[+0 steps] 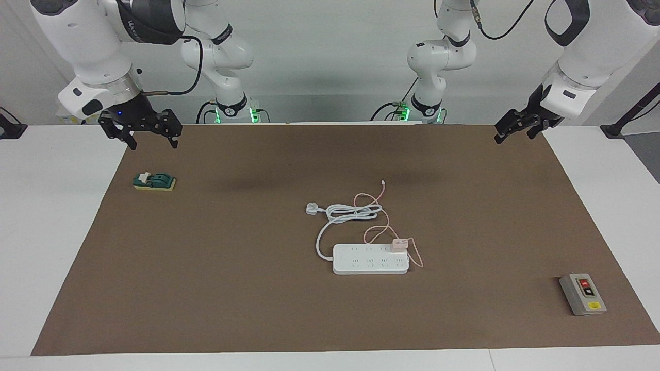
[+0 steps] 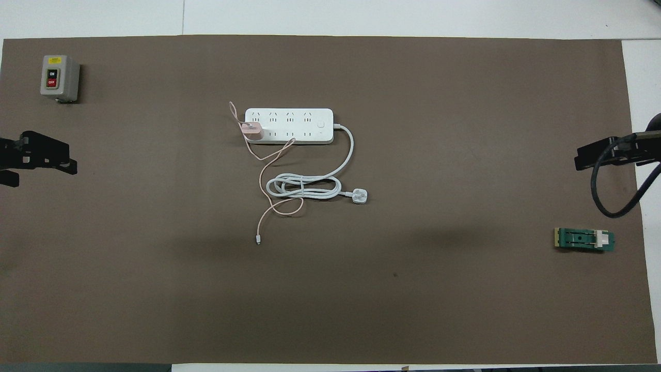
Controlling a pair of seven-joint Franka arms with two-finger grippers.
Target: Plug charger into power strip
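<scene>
so: charger (image 1: 399,244) sits on the corner of the power strip (image 1: 370,259) at the left arm's end of it, on the row nearer the robots, lying across the sockets, not seated as far as i can judge. its thin pink cable (image 2: 268,178) loops over the strip's coiled white cord (image 2: 304,186).

my left gripper (image 1: 510,132) hangs over the mat's edge at its own end, fingers spread, empty. right gripper (image 1: 140,135) waits over its corner of the mat, fingers wide, empty.

handling guess: cube is light, hard plastic, smooth sides, likely slippery. pinch it across two flat faces, clear of prongs and cable root. cable is limp and will drag. strip is light too; may slide when pushed on.
</scene>
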